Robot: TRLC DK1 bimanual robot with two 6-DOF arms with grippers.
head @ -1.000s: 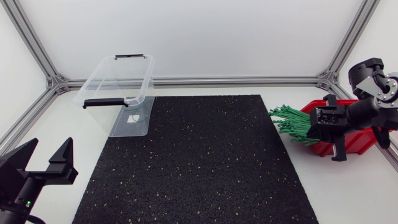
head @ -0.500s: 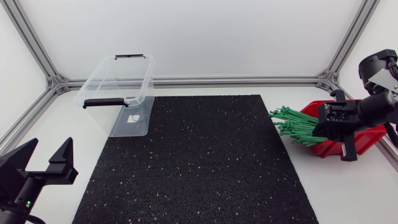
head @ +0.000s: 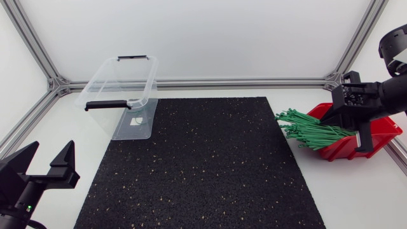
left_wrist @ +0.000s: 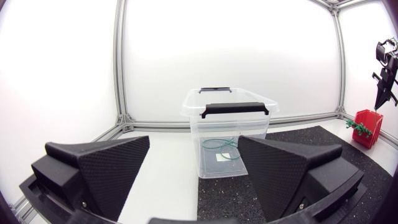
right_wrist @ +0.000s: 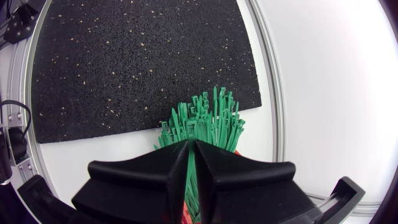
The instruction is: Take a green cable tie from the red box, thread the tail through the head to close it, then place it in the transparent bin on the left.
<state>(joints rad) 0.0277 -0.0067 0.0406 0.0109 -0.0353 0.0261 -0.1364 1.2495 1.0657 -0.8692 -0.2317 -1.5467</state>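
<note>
The red box stands at the table's right edge, with a bundle of green cable ties fanning out of it toward the black mat. My right gripper hangs over the box and the ties. In the right wrist view its fingers are shut to a thin slit straight above the ties; a tie seems to be pinched there. The transparent bin stands at the back left, and one green tie lies inside it. My left gripper rests open at the front left, facing the bin.
A black speckled mat covers the middle of the table. An aluminium frame runs along the back and sides. The red box and my right arm show far off in the left wrist view.
My right gripper has moved up and to the right, from the front of the tie bundle to over the red box. The left arm has stayed still.
</note>
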